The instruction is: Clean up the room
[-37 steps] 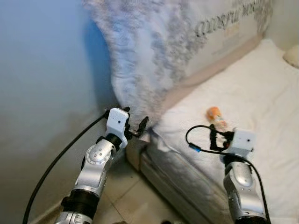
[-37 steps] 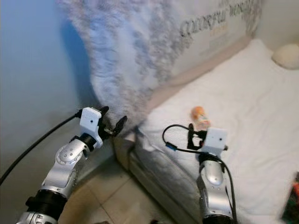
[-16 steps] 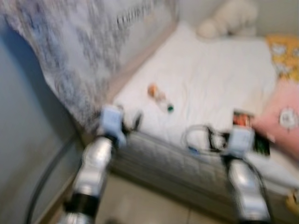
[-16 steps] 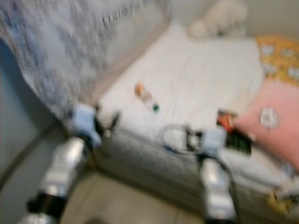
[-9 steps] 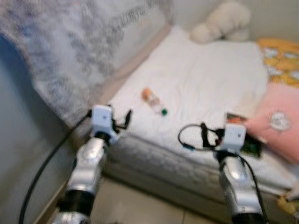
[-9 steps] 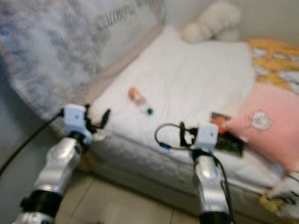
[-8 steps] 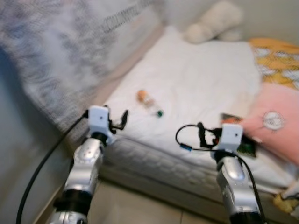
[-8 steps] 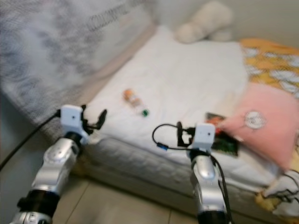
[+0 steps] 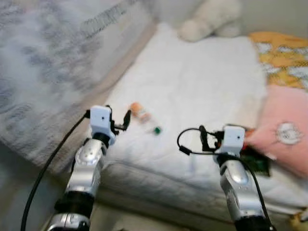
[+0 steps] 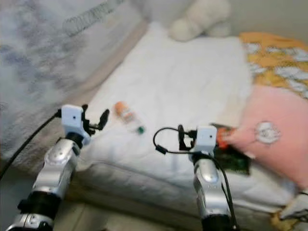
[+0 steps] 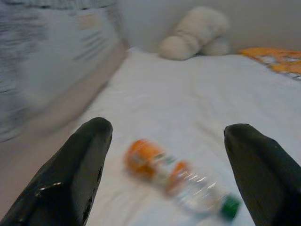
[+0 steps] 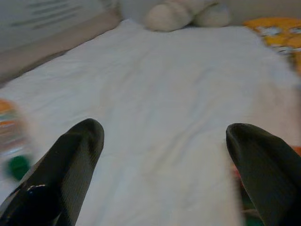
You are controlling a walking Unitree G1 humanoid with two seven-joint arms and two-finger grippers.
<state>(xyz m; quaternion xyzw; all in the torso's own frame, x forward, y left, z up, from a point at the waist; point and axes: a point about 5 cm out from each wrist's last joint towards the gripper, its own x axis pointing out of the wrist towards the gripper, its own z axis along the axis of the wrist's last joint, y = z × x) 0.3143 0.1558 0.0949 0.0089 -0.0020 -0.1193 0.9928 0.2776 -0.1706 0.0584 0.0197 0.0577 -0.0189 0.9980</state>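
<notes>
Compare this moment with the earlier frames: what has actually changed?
Mostly the camera: the view swung from the bed's corner onto the white bed. The left gripper now hovers by the bottle, open; the right gripper is open too. Nothing grasped or released; the bottle lies where it was.

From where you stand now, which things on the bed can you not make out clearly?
- Bottle: label unreadable, blurred in eye views and left wrist view.
- Dark flat packet: partly under the pink pillow and behind the right pincer; its print is illegible.
- Orange patterned cloth: cut off by the picture's edge.
- White plush toy: shape soft, no detail.
</notes>
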